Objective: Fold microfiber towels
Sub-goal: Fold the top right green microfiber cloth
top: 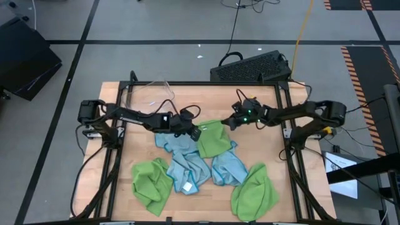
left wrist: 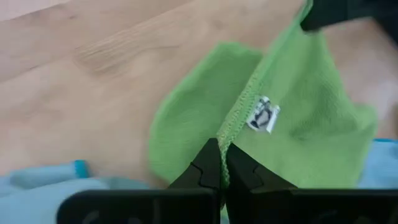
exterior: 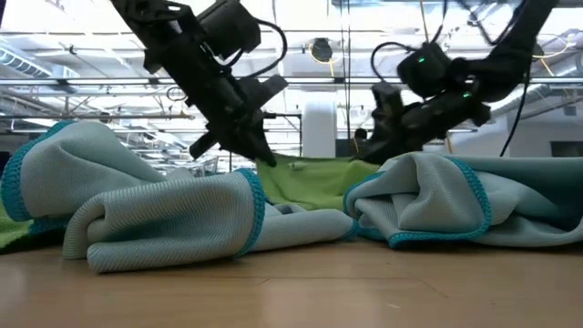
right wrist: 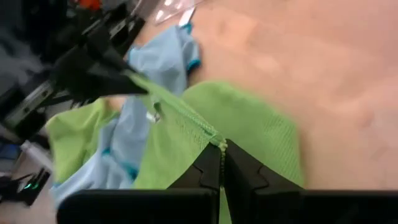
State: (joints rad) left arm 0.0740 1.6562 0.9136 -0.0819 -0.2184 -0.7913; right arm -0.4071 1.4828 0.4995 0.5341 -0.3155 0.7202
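Both arms have one lime green towel (top: 212,139) by its far edge, at the middle of the worktop (top: 144,100) above the heap of other towels (top: 187,169). The left claw (top: 195,132) pinches one corner, the right claw (top: 229,123) the other. From here I'd say keep the hem taut and level, lift it clear, then lay it flat before folding.

My light wooden table (top: 140,106) carries crumpled light blue microfiber towels (top: 187,164) (heaped mid-table), lime green microfiber towels (top: 152,182) around them, and a clear plastic bin (top: 150,92).
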